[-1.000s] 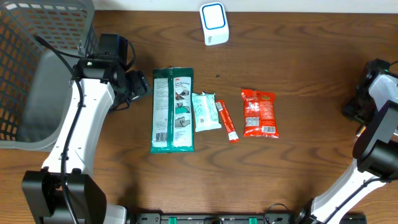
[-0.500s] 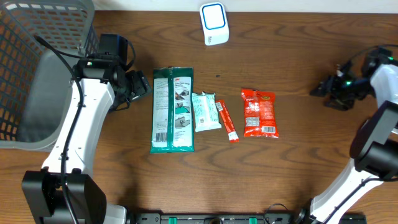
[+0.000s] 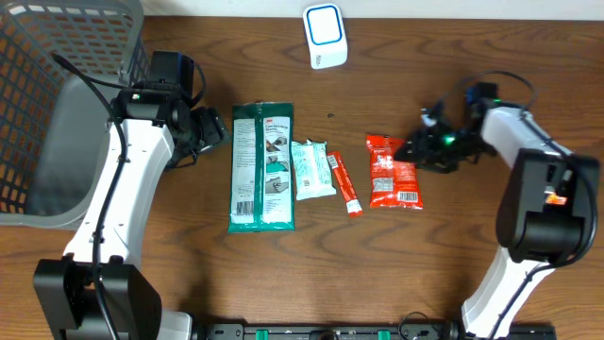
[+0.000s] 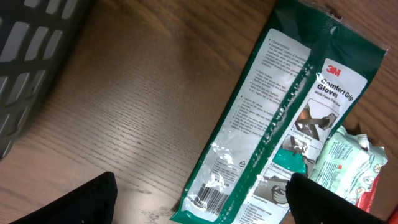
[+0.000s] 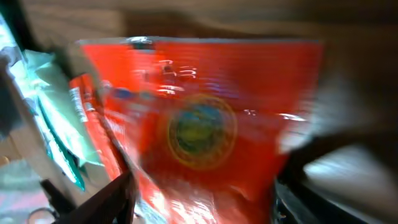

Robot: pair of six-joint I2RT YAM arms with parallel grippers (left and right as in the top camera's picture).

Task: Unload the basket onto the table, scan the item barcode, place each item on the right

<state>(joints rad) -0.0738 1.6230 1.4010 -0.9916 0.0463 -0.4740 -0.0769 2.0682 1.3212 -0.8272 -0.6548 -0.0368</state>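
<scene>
Several packets lie in a row mid-table: a long green 3M package (image 3: pixel 262 167), a small white-green packet (image 3: pixel 311 170), a thin orange stick (image 3: pixel 343 184) and a red packet (image 3: pixel 394 172). My right gripper (image 3: pixel 415 149) is open at the red packet's upper right edge. In the blurred right wrist view the red packet (image 5: pixel 199 118) fills the space ahead of the right gripper (image 5: pixel 205 199). My left gripper (image 3: pixel 212 132) hangs open just left of the green package's top. The left wrist view shows that green package (image 4: pixel 292 106) and its barcode (image 4: pixel 211 198) below the left gripper (image 4: pixel 199 205).
A white and blue scanner (image 3: pixel 325 36) stands at the back edge, above the packets. A grey mesh basket (image 3: pixel 57 113) fills the far left, beside my left arm. Bare brown wood surrounds the row of packets.
My right arm has swung in from the table's right edge leftwards to the red packet. The left arm and all packets have stayed put.
</scene>
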